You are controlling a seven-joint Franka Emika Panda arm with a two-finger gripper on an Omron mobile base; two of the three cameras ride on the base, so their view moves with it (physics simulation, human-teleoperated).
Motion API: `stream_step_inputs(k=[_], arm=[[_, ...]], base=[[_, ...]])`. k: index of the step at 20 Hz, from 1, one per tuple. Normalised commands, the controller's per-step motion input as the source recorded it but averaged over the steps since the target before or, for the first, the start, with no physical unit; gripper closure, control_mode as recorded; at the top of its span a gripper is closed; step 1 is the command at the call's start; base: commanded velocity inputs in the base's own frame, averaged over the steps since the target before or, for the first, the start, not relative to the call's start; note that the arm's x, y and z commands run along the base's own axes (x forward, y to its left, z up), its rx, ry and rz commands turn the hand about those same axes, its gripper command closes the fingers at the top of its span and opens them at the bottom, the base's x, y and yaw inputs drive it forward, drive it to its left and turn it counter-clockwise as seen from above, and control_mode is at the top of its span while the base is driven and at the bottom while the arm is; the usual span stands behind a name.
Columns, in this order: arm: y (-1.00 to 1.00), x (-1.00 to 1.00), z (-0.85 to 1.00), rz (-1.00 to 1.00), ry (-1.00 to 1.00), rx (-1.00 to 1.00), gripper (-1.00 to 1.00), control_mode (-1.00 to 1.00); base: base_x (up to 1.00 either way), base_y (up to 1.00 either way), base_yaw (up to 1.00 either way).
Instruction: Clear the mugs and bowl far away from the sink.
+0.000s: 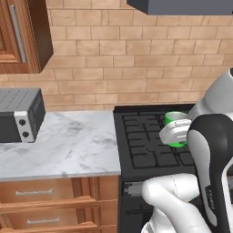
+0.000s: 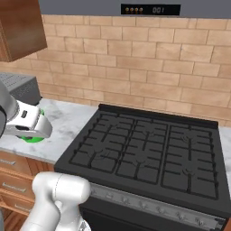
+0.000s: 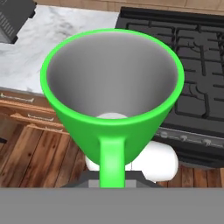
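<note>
Left base view: one green mug (image 1: 175,119) shows above the black stove (image 1: 145,141), most of it covered by the white hand of the arm, so only part of its rim and a strip of its lower side are clear. The gripper (image 1: 178,132) sits at the mug, but its fingers are hidden behind the hand and the arm. One marble counter (image 1: 59,141) lies left of the stove, with one grey toaster oven (image 1: 20,116) at its left end, cut off by the picture's edge. One wooden cabinet (image 1: 22,36) hangs above it, also cut off. Two drawers (image 1: 41,193) show under the counter.

Right base view: the mug (image 2: 32,137) is a small green sliver under the white hand at the left edge, over the counter's (image 2: 67,122) front part beside the stove (image 2: 149,153). The gripper (image 2: 34,131) is mostly hidden. One hood panel (image 2: 150,9) with a small display runs along the top. The toaster oven (image 2: 20,88) is partly hidden by the arm.

Hand view: the mug (image 3: 111,94) is close to the camera, its grey inside open to view, its handle pointing down into the gripper (image 3: 111,175). The jaws are clenched on the handle, holding the mug up in the air above the wooden floor (image 3: 39,157), in front of the stove (image 3: 192,65) and counter (image 3: 74,22). The fingertips themselves are hard to make out.
</note>
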Motion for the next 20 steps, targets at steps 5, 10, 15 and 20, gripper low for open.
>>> stream_step_inputs(k=[5,10,15,20], arm=[[0.0,0.0,0.0,0.0,0.0,0.0,1.0,1.0],[0.49,0.46,-0.29,0.26,0.0,0.0,1.0,-1.0],[0.57,0.7,-0.38,0.36,0.0,0.03,1.0,-1.0],[0.64,0.6,-0.46,0.14,0.0,0.0,1.0,-1.0]], base=[[0.74,0.37,0.42],[0.27,0.23,0.14],[0.0,0.0,0.0],[0.0,0.0,0.0]])
